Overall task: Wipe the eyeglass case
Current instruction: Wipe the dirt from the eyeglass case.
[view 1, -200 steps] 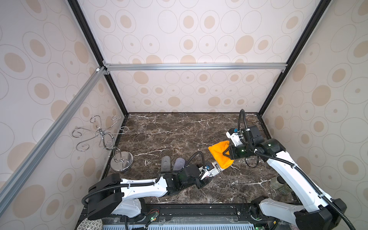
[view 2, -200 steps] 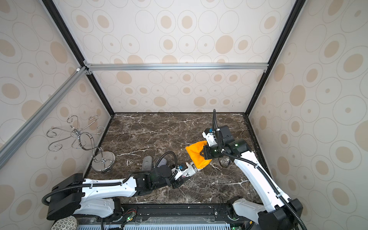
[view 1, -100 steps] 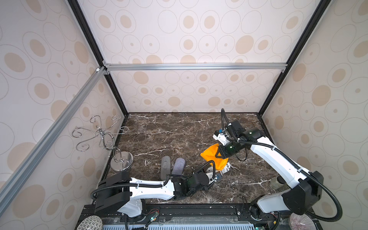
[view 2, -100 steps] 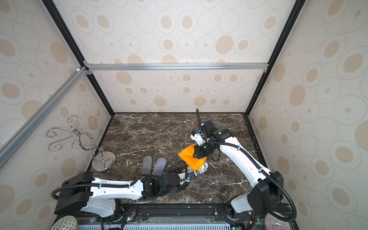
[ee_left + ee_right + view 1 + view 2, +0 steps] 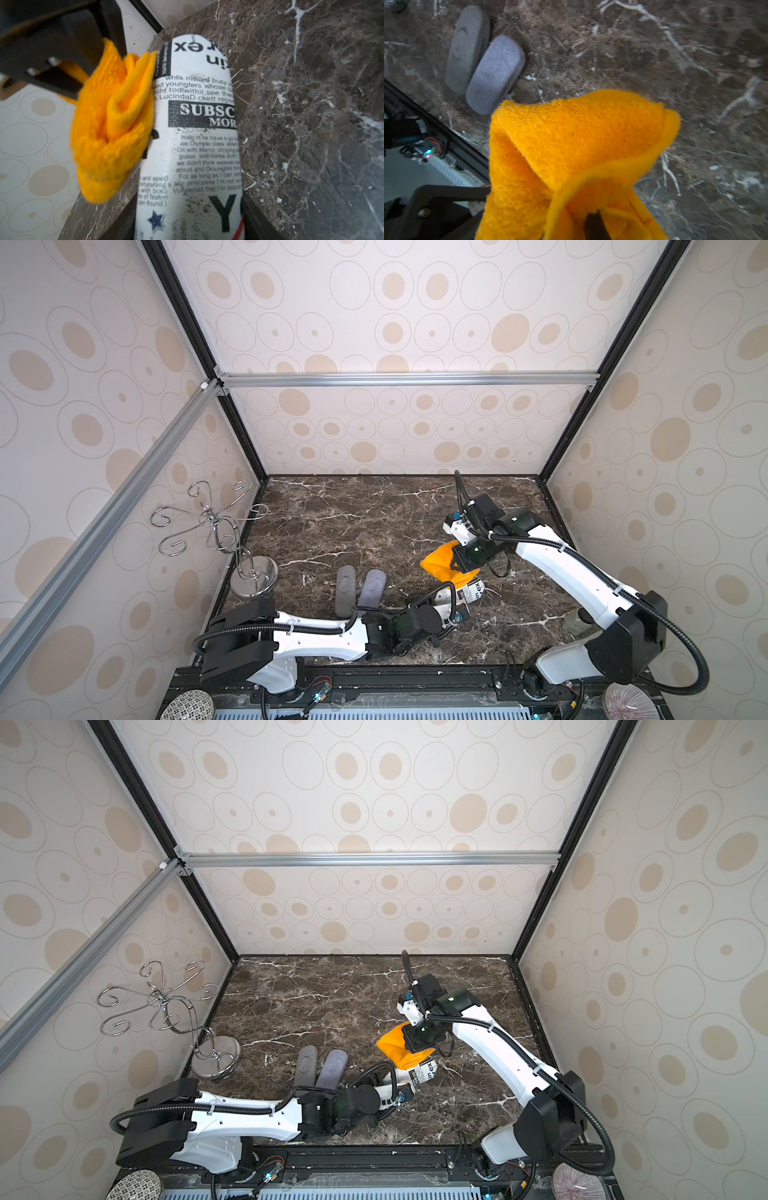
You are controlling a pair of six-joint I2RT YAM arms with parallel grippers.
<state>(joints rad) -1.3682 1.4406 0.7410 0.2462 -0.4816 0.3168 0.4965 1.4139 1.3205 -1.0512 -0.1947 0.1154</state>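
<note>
Left end effector (image 5: 456, 605) gripping eyeglass case (image 5: 197, 128), right end effector (image 5: 595, 224) gripping orange cloth (image 5: 571, 135) touching it

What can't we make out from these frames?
Fingertips of the right gripper: buried in the orange cloth, right wrist view.
Fingers of the left gripper: under its own wrist in both top views; mostly cut off by the edge in the left wrist view.
Held end of the eyeglass case: cut off, left wrist view.
The pale object: too small, partly behind the right arm.

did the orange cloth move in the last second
Yes: the orange cloth shifted a little in both top views, toward the blue-grey case.
</note>
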